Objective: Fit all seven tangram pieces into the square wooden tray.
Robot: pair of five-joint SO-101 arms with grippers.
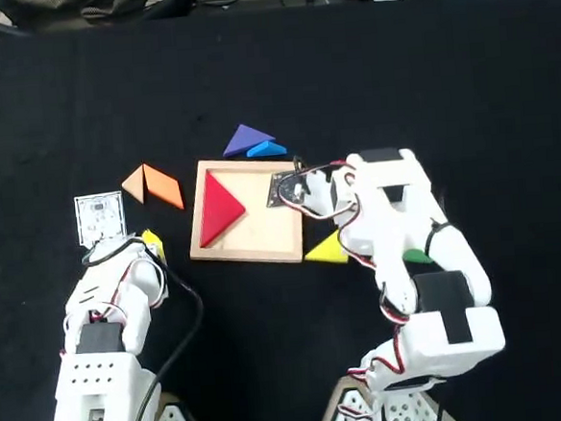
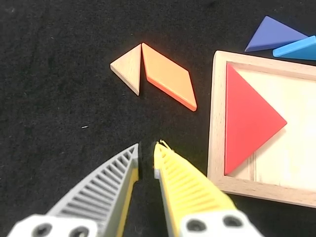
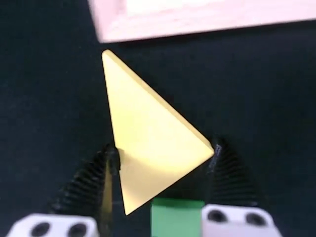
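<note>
The square wooden tray [image 1: 250,251] lies mid-table with a red triangle [image 1: 221,207] in its left half, also seen as red triangle [image 2: 247,118] in tray [image 2: 217,123]. My right gripper [image 3: 163,152] is shut on a yellow triangle [image 3: 148,143], which rests just off the tray's near right corner as yellow triangle [image 1: 327,249]. A green piece [image 3: 177,217] lies close under that gripper. My left gripper [image 2: 147,148] is shut and holds nothing, left of the tray. An orange parallelogram [image 2: 169,75] and a pale triangle [image 2: 129,66] lie beyond it.
A purple triangle [image 1: 248,139] and a blue triangle [image 1: 267,150] lie just past the tray's far edge. The green piece [image 1: 417,256] is partly hidden under the right arm. Black cloth covers the table, with open room at the far side and the right.
</note>
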